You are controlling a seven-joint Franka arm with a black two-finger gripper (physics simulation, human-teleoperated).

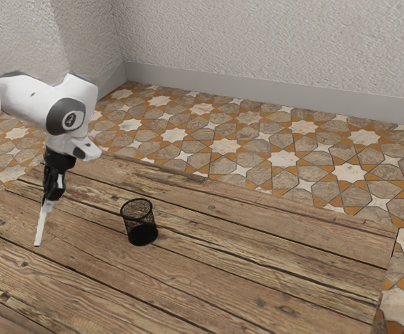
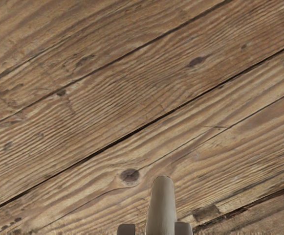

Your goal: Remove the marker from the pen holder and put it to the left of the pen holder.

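The black gripper [image 1: 49,197] points down at the exterior view's left, shut on the white marker [image 1: 40,226]. The marker hangs from the fingertips, slightly tilted; whether its lower end touches the wood cannot be told. The wrist view has the marker [image 2: 161,206] as a pale rounded rod at its lower edge, with the tips of the gripper [image 2: 155,229] on its two sides. A black mesh pen holder [image 1: 140,223] stands upright on the table, apart from the marker, toward the exterior view's right from the gripper.
The wooden plank table [image 1: 257,278] extends around the pen holder, with bare planks between it and the marker. Behind the table are a patterned tile floor [image 1: 285,158] and a pale wall [image 1: 271,49].
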